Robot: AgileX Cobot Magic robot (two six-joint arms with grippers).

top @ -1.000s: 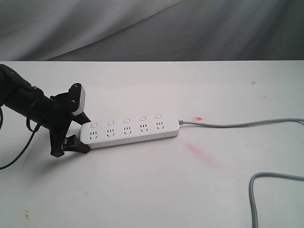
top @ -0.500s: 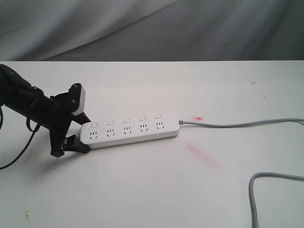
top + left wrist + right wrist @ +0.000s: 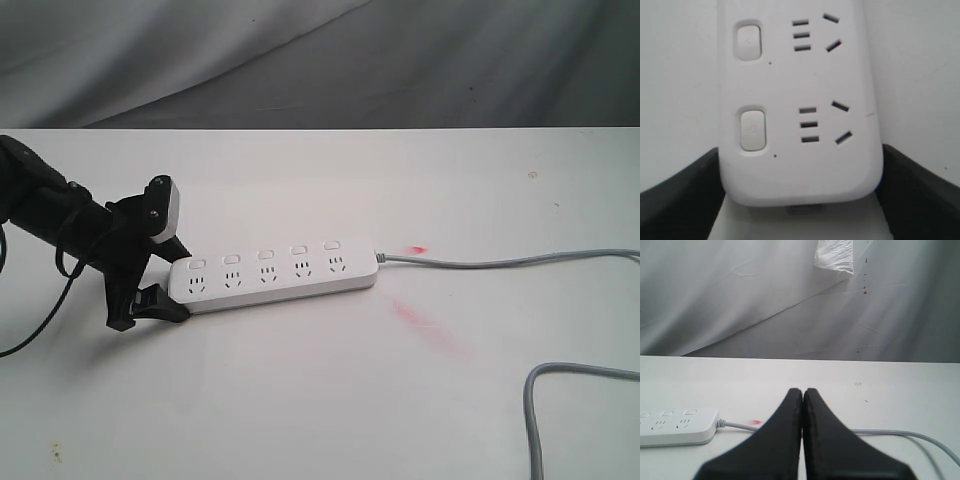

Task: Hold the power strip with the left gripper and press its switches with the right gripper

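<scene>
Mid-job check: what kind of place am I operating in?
Likely a lab test bench: a plain white table, a wrinkled grey backdrop cloth behind it, and a power strip set out on it.

The power strip (image 3: 272, 272) lies flat on the table (image 3: 300, 400), left of centre, its length running 9 to 3 o'clock. The left gripper (image 3: 173, 279) straddles its 9 o'clock end, a jaw against each long side. The cord (image 3: 500, 263) leaves the 3 o'clock end.

You face a white desk (image 3: 300, 400) marked with faint pink-red smears (image 3: 432, 328). Behind it hangs a wrinkled grey cloth backdrop (image 3: 420, 60), evenly lit, with soft folds.
</scene>
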